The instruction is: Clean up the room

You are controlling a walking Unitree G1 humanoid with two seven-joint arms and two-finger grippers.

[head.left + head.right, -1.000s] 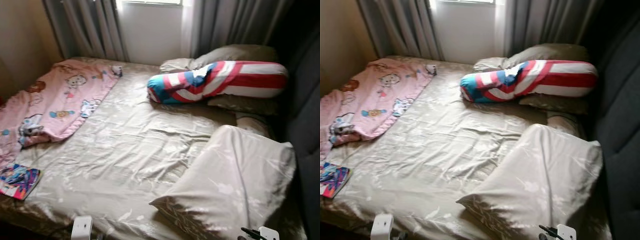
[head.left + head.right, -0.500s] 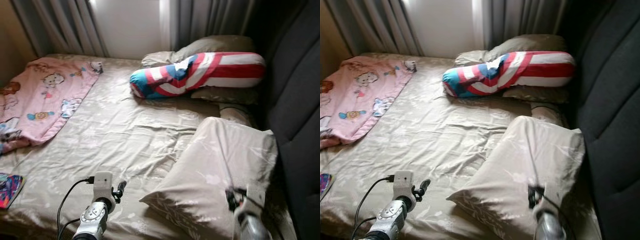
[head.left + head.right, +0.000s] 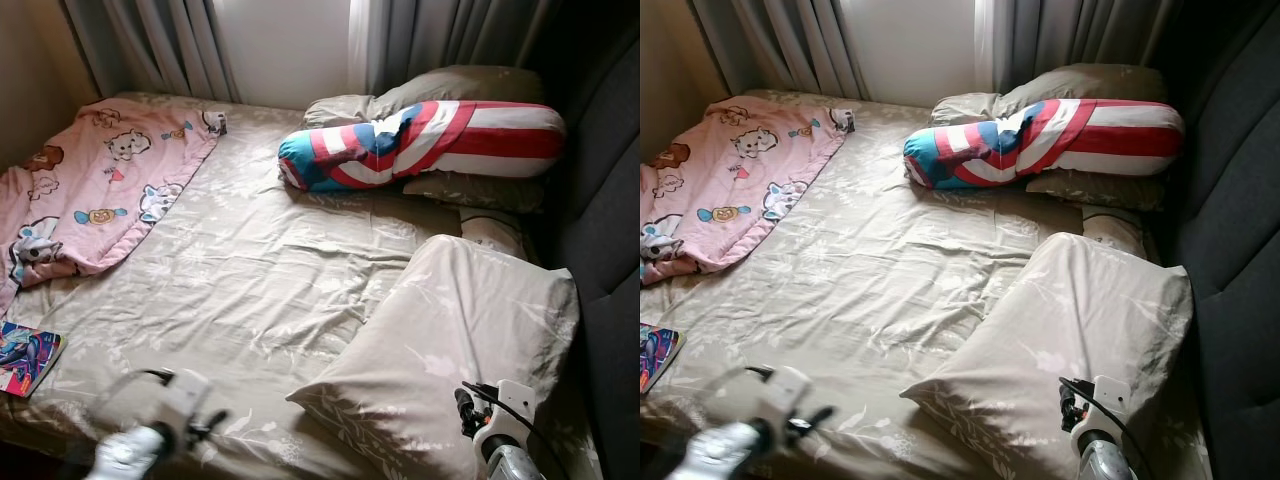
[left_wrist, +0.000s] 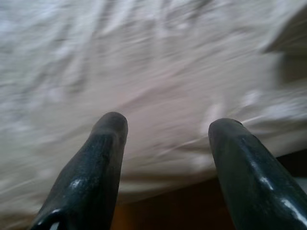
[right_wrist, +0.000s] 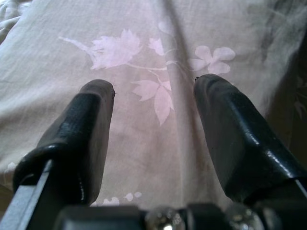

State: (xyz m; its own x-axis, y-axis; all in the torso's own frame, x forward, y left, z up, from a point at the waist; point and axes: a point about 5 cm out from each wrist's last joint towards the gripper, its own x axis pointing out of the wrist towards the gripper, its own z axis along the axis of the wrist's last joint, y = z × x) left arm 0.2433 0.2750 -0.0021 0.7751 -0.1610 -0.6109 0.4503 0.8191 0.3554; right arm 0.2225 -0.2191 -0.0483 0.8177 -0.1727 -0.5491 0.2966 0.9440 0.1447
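Little tidying is being shown as done. A book [image 3: 28,358] is lying at the bed's left corner, beside a rumpled pink blanket [image 3: 95,190]. The left gripper [image 4: 165,132], fingers spread and empty, is being held over the sheet [image 3: 250,280]. The right gripper [image 5: 153,100], likewise open and empty, is being held just above the skewed pillow [image 3: 460,340].

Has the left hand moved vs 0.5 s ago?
Yes. The left hand is higher and further left, away from the pillow; it is motion-blurred.
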